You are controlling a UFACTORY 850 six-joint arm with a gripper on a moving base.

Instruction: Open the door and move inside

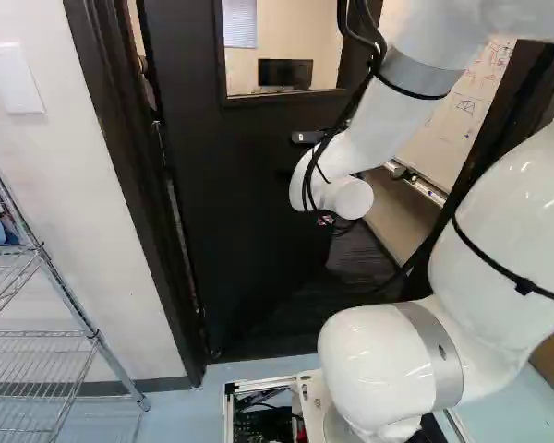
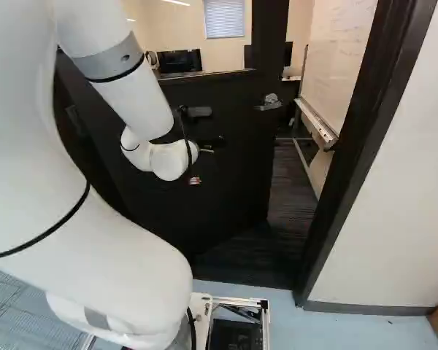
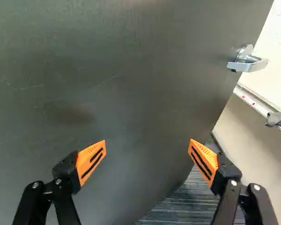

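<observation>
Open door [image 1: 231, 203], wrist view's lever [image 3: 248, 65], seemingly hidden in left base

one door [image 1: 231, 231], one handle [image 3: 247, 66], one whiteboard [image 2: 339, 65], one wire rack [image 1: 96, 338]

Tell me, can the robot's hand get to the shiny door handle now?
Probably yes, after moving sideways. I see nothing between the open hand and the handle. But the handle is off to one side, near the door's edge, and the hand faces the flat part.

In the left base view, the rack [image 1: 93, 336] lies left of the door [image 1: 231, 203], the whiteboard [image 1: 454, 127] beyond it, right.
</observation>
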